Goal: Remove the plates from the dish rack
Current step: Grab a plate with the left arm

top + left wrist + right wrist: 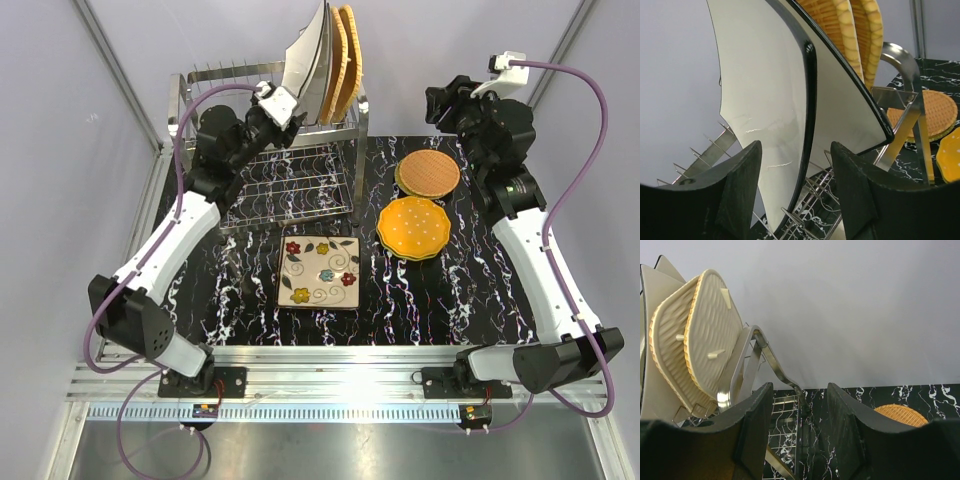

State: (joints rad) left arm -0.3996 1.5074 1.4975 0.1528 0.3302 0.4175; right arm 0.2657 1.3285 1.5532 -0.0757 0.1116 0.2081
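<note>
I am holding the left gripper (796,150) spread around the white plate (765,75), not pinching it. The plate is standing in the dish rack (300,190) at 11 o'clock. The right gripper (800,390) is hanging spread, empty.

We see bright, even, diffuse light in all views; shadows soft and faint. Glare streaks on white plate (765,100) and on dish rack (902,57) steel. Wrist views: near fingers (735,195) dark, slightly soft; edges bent by wide lens.
</note>
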